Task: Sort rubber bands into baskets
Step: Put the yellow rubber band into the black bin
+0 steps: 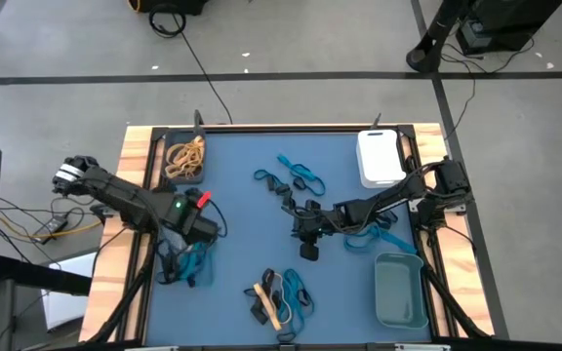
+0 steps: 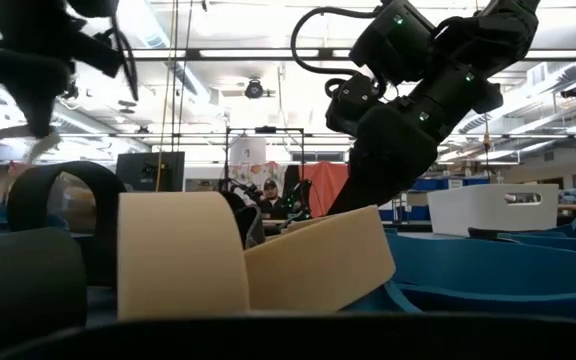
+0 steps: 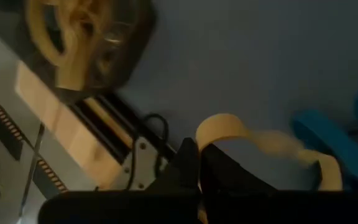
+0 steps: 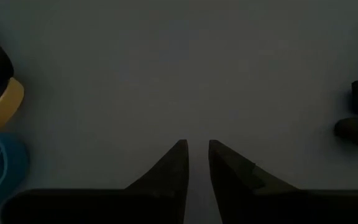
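meanwhile left hand clenched on a tan rubber band near the dark basket, right hand nearly closed, empty, over bare blue table.

My left arm reaches in from its side, its gripper raised over the table's left side, fingers pinched together. My right arm stretches across toward centre, wrist bent down, its gripper showing only a narrow gap between the fingertips.
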